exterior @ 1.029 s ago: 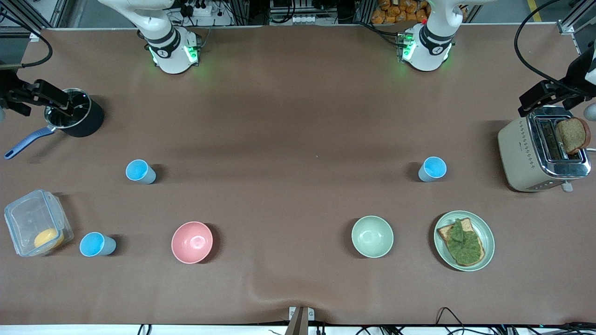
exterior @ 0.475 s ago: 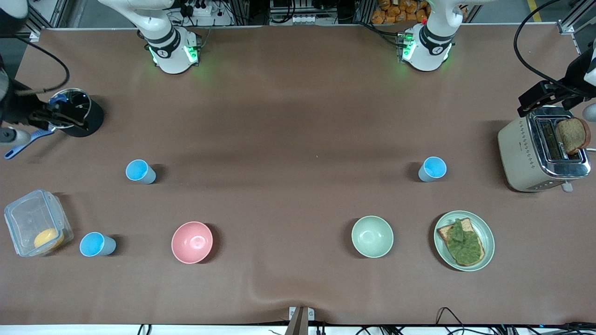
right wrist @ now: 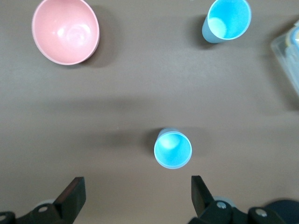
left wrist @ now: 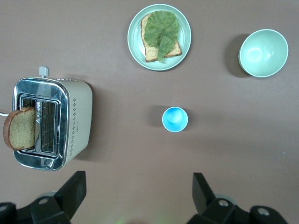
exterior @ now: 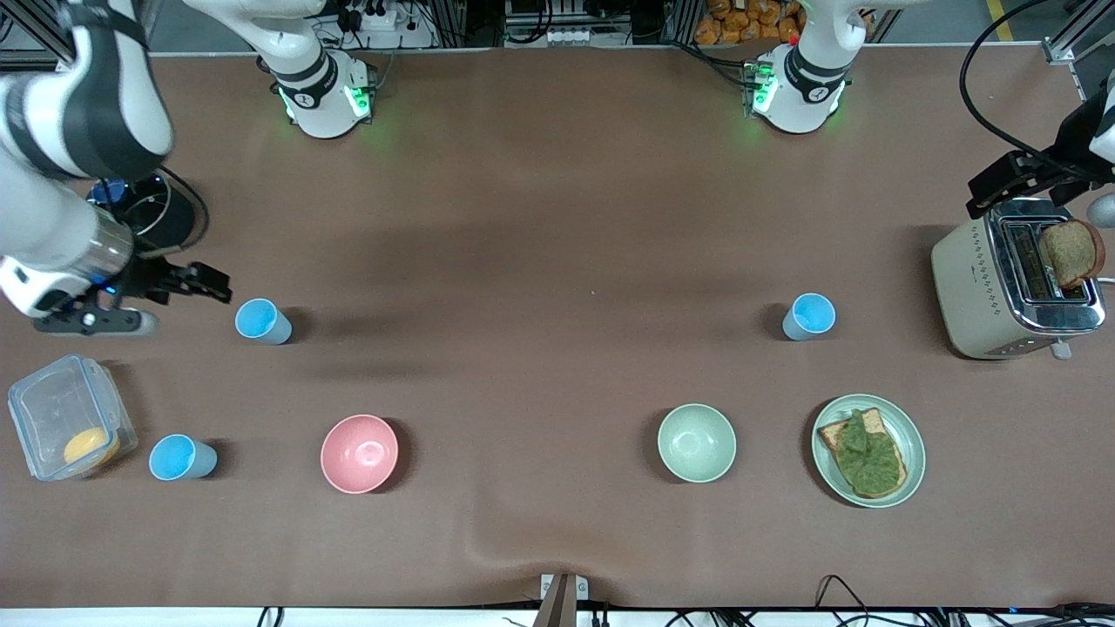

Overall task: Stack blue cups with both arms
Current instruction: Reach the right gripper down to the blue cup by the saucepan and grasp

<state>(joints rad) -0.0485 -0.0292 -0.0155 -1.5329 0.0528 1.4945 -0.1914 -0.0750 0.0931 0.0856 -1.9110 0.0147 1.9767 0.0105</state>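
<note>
Three blue cups stand upright on the brown table. One cup (exterior: 261, 320) and another (exterior: 181, 458) nearer the front camera are at the right arm's end. The third cup (exterior: 808, 315) is at the left arm's end. My right gripper (exterior: 212, 288) hovers open and empty over the table just beside the first cup, which shows in the right wrist view (right wrist: 173, 148) ahead of the gripper (right wrist: 138, 196). My left gripper (exterior: 990, 195) waits open and empty above the toaster; its wrist view (left wrist: 138, 196) shows the third cup (left wrist: 174, 119) below.
A pink bowl (exterior: 359, 453) and a pale green bowl (exterior: 696, 442) sit toward the front camera. There is also a plate with toast and greens (exterior: 906, 427), a toaster (exterior: 976, 287) holding a bread slice, a dark pot (exterior: 174, 218), and a clear lidded box (exterior: 61, 409).
The right arm has swung from over the dark pot down toward the cup at its end of the table. The left arm and all cups have not moved.
</note>
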